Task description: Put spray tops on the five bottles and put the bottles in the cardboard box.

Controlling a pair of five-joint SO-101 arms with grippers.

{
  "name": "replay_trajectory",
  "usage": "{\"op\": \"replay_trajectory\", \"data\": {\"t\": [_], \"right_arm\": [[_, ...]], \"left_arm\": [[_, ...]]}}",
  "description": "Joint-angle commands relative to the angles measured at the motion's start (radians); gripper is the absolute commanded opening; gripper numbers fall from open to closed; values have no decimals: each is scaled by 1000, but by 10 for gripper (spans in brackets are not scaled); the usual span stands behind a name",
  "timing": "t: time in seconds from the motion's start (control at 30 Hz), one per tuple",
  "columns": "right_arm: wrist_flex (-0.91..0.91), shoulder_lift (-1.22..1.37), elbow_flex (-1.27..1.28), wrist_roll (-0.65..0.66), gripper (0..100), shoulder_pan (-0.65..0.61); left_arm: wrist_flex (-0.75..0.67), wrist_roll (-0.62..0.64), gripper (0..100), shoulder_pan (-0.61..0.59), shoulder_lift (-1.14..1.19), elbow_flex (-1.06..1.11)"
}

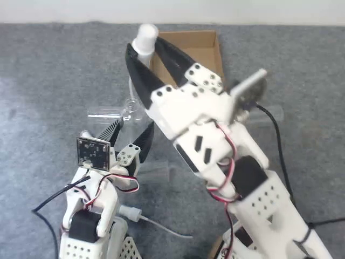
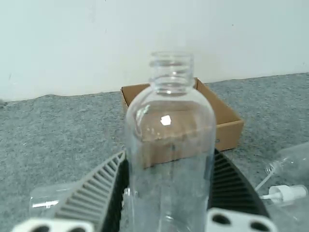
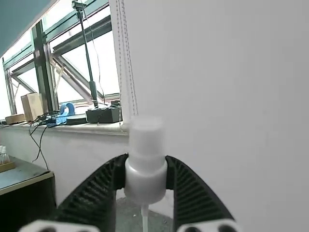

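High view: right gripper [image 1: 144, 51] clamps a white spray top [image 1: 146, 36], its arm hiding part of the cardboard box [image 1: 207, 43]. Left wrist view: left gripper [image 2: 169, 157] holds an upright bottle [image 2: 169, 121]; a loose spray top [image 2: 285, 193] lies beside probably another bottle [image 2: 295, 157].

A clear, uncapped bottle [image 2: 170, 140] stands upright between the fingers of the left gripper [image 1: 132, 127], its threaded neck open, with the shallow brown cardboard box [image 2: 227, 126] lying open just beyond it. A white spray top [image 3: 145, 164] is clamped by its collar in the right gripper [image 3: 145, 181], head up and thin tube hanging down. Three more clear bottles lie on their sides: one [image 1: 105, 114] just left of the left gripper, one [image 1: 156, 170] beside its wrist, one [image 1: 271, 115] out to the right of the right gripper.
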Motion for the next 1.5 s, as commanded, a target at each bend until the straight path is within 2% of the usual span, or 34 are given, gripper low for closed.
{"op": "replay_trajectory", "data": {"t": [0.0,0.23,0.4,0.73,0.97,1.17,1.47], "right_arm": [[-5,59,-100,-48,6,-2],[5,94,-110,-46,6,1],[8,93,-95,-46,6,53],[189,93,-98,-54,6,54],[351,93,-97,-54,7,-44],[427,99,-92,-55,7,-51],[325,94,78,-55,9,-53]], "left_arm": [[-25,2,200,5,-20,-5],[-23,2,200,0,-20,-4],[-23,2,200,-5,-20,-4],[-26,2,200,-5,-20,7],[-25,2,200,-5,-20,7],[-25,2,200,-5,-20,7],[-25,2,200,2,-20,7]]}}
